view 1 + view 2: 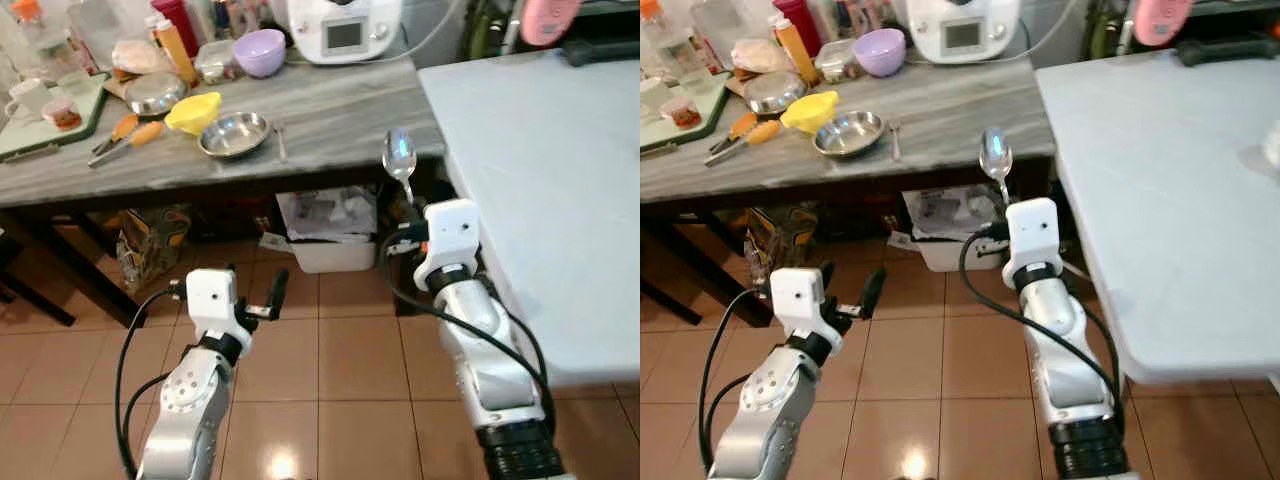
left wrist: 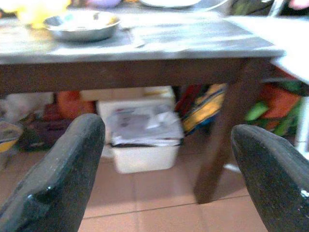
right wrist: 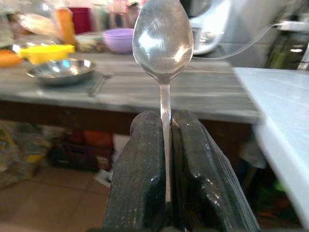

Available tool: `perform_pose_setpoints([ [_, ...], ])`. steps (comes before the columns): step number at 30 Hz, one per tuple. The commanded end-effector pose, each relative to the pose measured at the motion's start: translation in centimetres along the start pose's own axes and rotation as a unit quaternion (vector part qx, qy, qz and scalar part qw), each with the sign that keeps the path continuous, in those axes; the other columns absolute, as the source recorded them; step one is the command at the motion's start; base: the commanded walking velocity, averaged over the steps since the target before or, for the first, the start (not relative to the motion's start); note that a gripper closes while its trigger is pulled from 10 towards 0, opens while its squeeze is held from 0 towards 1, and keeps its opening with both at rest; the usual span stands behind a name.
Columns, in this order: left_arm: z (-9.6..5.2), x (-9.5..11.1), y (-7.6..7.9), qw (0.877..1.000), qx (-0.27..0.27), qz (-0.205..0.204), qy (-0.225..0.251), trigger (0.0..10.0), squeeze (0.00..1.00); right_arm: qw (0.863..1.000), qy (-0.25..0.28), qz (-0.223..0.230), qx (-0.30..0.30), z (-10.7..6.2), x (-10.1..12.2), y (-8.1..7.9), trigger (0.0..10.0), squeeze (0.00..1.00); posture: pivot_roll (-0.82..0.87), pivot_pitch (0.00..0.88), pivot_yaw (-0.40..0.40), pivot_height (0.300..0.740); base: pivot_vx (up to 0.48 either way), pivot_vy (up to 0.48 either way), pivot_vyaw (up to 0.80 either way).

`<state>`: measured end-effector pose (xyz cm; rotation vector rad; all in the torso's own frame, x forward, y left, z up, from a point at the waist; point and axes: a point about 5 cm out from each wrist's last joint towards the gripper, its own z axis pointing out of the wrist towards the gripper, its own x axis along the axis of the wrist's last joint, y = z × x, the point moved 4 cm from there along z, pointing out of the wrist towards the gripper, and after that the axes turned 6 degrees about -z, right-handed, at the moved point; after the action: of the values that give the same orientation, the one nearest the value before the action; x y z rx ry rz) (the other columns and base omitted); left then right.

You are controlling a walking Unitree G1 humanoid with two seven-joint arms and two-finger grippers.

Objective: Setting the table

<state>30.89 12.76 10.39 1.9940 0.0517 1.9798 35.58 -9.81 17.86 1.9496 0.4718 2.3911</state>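
One spoon (image 3: 162, 41) nears table edge (image 1: 470, 215).

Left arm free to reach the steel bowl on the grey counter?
Probably yes: the left gripper is open and empty, in front of the grey counter edge. The round steel bowl sits near that edge, nothing over it; the arm must reach forward first.

The far worktop (image 1: 330, 115) is grey with streaky wood grain on dark legs, while the table (image 1: 560, 200) on the right is plain pale blue-white. On the worktop sit a lilac bowl (image 1: 259, 51), a yellow dish (image 1: 193, 111) and a shiny steel bowl (image 1: 233, 134). The spoon (image 1: 398, 160) is bright silver, and the floor (image 1: 330, 360) is terracotta tile.
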Motion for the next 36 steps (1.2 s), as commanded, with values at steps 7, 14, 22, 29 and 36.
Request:
perform_pose_setpoints([
  [7, 0.2, 0.4, 0.1, 1.0, -0.001, 0.002, 0.009, 10.0, 0.0, 1.0, 0.009, -0.003, -0.009, 0.0, 0.4, 0.7, 10.0, 0.0, -0.16, 0.133, 0.144, 0.74, 0.48, 0.0, 0.0],
  [14, -0.9, 1.9, -2.2, 0.998, 0.04, 0.018, 0.036, 10.0, 0.0, 1.0, 0.003, -0.016, -0.014, -1.5, -0.5, 1.8, 10.0, 0.0, -0.17, 0.124, 0.133, 0.74, 0.48, 0.0, 0.0],
  [22, -3.4, 2.3, -3.7, 0.995, 0.08, 0.04, 0.05, 10.0, 0.0, 0.999, 0.003, -0.049, 0.01, -3.8, -1.2, 2.2, 10.0, 0.0, -0.17, 0.115, 0.12, 0.74, 0.15, 0.0, 0.0],
  [29, -4.6, 2.3, -4.0, 0.992, 0.101, 0.062, 0.046, 10.0, 0.0, 0.998, 0.008, -0.058, 0.016, -4.5, -1.0, 2.1, 10.0, 0.0, -0.15, 0.108, 0.119, 0.74, 0.0, 0.0, 0.0],
  [36, -6.1, 2.2, -4.5, 0.989, 0.121, 0.075, 0.039, 10.0, 0.0, 0.997, 0.005, -0.071, 0.022, -4.9, -1.2, 1.8, 10.0, 0.0, -0.13, 0.107, 0.128, 0.74, 0.0, 0.0, 0.0],
])
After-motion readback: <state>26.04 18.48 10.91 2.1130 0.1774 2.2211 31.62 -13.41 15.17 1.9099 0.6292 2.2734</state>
